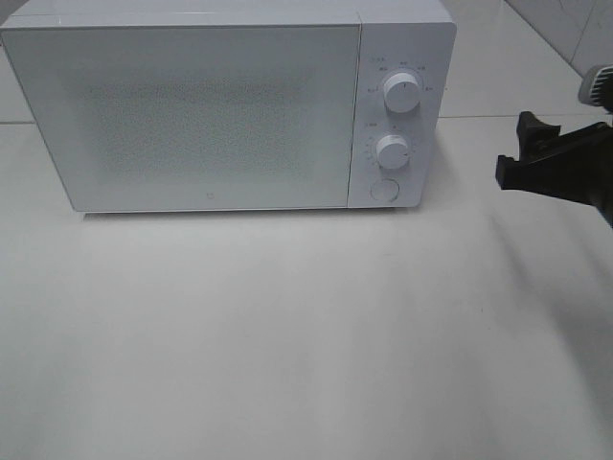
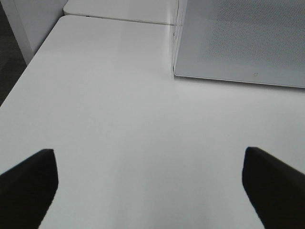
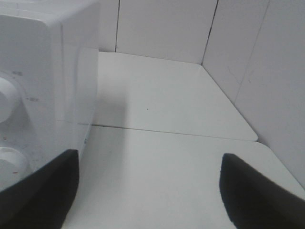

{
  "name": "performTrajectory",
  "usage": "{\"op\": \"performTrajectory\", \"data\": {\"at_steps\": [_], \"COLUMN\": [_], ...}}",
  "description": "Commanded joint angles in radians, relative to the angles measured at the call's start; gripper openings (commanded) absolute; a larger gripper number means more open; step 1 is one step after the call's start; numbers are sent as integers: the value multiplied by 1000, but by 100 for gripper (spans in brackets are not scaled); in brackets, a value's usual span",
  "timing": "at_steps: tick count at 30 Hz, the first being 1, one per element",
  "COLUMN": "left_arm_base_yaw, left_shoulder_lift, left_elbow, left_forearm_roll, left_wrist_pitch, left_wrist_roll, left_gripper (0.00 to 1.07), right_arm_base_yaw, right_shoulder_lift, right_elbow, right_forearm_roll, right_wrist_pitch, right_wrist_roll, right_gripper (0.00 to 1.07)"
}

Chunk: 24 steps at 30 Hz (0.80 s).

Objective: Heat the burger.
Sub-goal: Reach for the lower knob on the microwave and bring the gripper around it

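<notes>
Microwave (image 1: 192,115) sits shut on the table (image 1: 287,335), door flush, and the burger is nowhere in sight: not in front of the microwave, not beside it. It may be behind that frosted door; I cannot tell. Right gripper (image 1: 517,149) hangs just off the microwave's dial side, jaws wide, holding nothing. Left gripper (image 2: 150,191) hovers off the microwave's other front corner, also spread wide and empty. If the burger is inside, what's left looks like the knobs (image 1: 400,92): setting the heat. If not, everything lies ahead.
</notes>
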Motion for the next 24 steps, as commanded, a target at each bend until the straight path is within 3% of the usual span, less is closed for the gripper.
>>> {"op": "performTrajectory", "data": {"at_steps": [1, 11, 24], "left_arm_base_yaw": [4, 4, 4], "left_shoulder_lift": [-22, -15, -15], "left_elbow": [2, 2, 2], "left_forearm_roll": [-4, -3, -3], "left_wrist_pitch": [-9, -9, -9], "left_wrist_roll": [-3, -3, -3], "left_gripper": [98, 98, 98], "right_arm_base_yaw": [49, 234, 269], "right_shoulder_lift": [25, 143, 269], "right_elbow": [-7, -78, -220], "right_forearm_roll": [53, 238, 234], "right_wrist_pitch": [-55, -110, -78], "right_wrist_roll": [-9, -2, 2], "right_gripper": [76, 76, 76]}}
